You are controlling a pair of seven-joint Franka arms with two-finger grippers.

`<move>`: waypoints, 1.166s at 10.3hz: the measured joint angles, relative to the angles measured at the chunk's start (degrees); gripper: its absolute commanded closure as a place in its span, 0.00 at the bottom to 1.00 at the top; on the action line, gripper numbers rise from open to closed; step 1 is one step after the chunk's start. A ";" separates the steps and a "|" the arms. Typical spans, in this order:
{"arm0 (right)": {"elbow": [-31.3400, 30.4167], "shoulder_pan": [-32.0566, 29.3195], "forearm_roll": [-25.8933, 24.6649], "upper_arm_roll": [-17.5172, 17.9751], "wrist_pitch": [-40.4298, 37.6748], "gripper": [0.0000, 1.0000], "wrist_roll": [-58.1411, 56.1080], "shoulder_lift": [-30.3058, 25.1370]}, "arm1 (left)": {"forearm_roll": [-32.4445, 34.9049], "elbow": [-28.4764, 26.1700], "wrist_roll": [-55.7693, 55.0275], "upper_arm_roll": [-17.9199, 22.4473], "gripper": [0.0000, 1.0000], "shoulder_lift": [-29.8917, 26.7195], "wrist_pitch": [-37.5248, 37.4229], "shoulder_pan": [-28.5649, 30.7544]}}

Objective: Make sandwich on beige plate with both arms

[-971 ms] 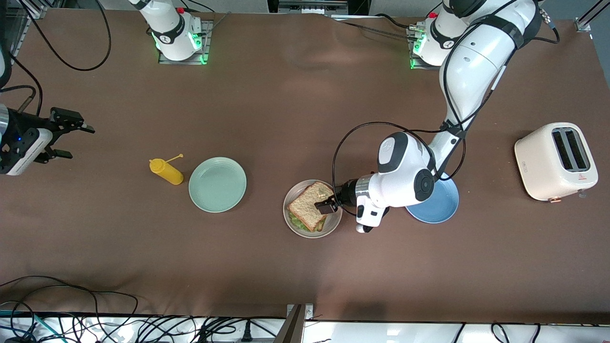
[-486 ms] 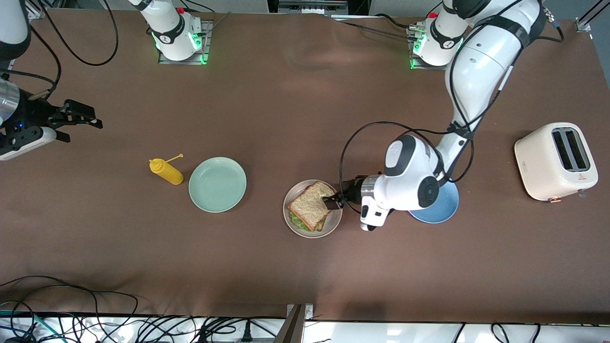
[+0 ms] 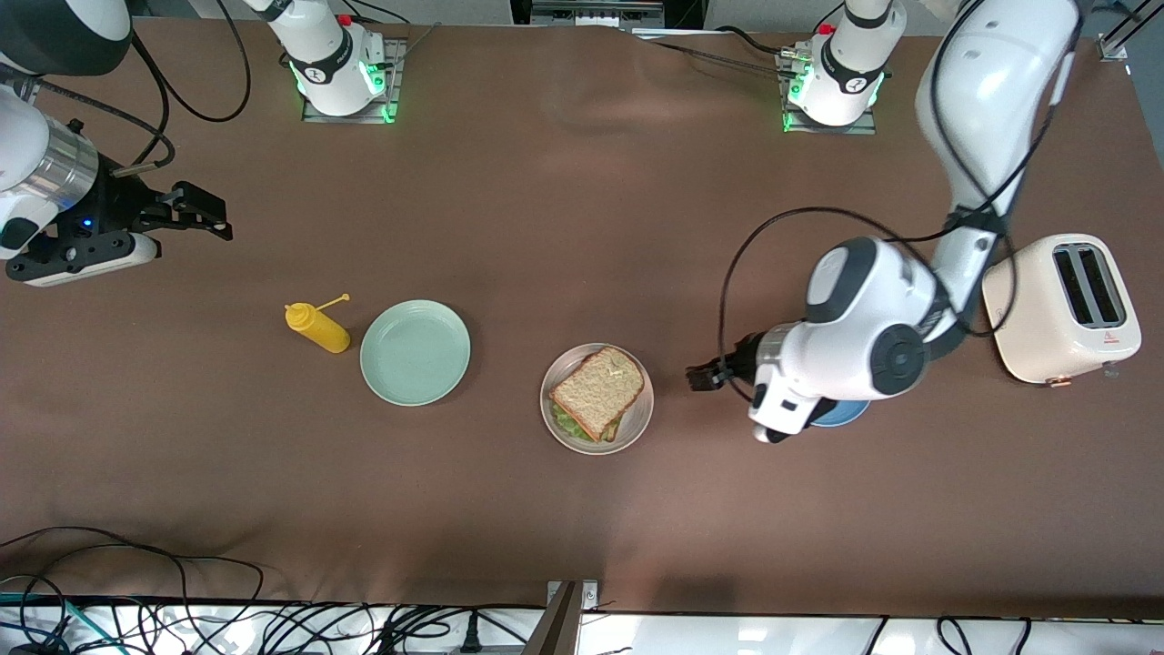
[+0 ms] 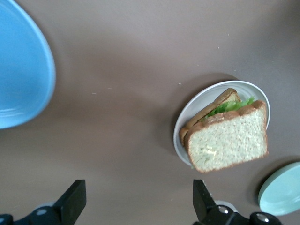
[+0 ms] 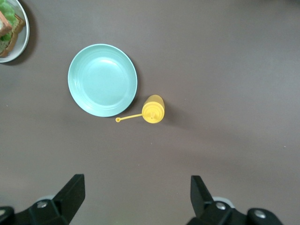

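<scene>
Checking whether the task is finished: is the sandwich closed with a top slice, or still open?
Closed. The sandwich on the beige plate has a bread slice on top, lettuce showing between two slices.

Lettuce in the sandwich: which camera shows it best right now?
The left wrist view: the lettuce shows clearly between the slices. The front view shows only a green edge under the top slice; the right wrist view catches a cropped bit.

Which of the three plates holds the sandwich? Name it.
The beige plate, between the mint-green plate and the blue plate; those two are bare.

Probably a robotics lab: 2 bolted arm bases [image 3: 341, 68], cables [image 3: 136, 600].
</scene>
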 measured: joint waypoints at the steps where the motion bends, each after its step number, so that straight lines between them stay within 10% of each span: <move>1: 0.45 0.54 -0.03 -0.04 0.11 0.00 0.57 -0.08 | 0.02 0.08 2.93 0.00 0.00 -3.01 -3.91 2.29; 12: 2.61 4.37 -0.11 -4.37 -2.26 0.00 2.03 -1.75 | 10.94 0.09 25.70 0.20 0.00 -18.96 -14.57 17.18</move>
